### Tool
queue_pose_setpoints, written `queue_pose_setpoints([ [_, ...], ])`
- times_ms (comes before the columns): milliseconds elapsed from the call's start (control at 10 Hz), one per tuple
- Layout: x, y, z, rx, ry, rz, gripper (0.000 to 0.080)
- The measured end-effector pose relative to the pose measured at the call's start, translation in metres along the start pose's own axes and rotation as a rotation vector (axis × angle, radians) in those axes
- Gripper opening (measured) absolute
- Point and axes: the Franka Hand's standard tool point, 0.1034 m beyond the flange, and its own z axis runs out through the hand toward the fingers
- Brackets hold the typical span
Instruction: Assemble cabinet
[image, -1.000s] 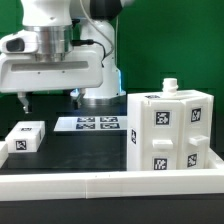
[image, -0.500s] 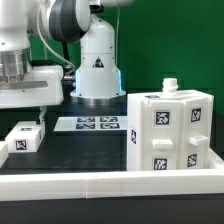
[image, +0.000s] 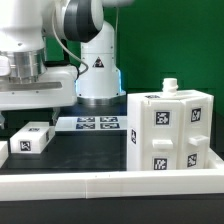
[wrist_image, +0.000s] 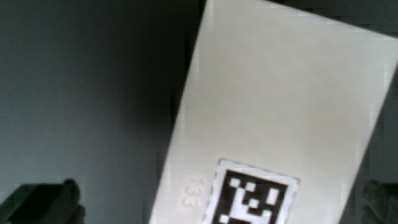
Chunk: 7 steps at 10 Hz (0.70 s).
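The cabinet is a large white box with black-and-white tags, standing at the exterior view's right with a small knob on top. A small white tagged block lies on the dark table at the exterior view's left. My gripper is low, right over this block. In the wrist view the block fills about half the frame with one tag showing. My gripper is open, with one dark finger beside the block and a gap between them. The other finger shows only at the frame's edge.
The marker board lies flat on the table behind the block, between it and the cabinet. The robot's white base stands behind the board. A white ledge runs along the front edge.
The arm has swung toward the exterior view's left and come down over the small block. The block sits slightly further right than before. The cabinet has not moved.
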Motion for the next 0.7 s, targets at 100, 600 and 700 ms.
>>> queue_pose_setpoints([
  [100, 0.000, -0.001, 0.000, 0.000, -0.001, -0.002, 0.0797],
  [600, 0.007, -0.010, 0.012, -0.020, 0.010, 0.023, 0.0797],
  [700, 0.007, -0.011, 0.015, -0.023, 0.010, 0.018, 0.0797],
])
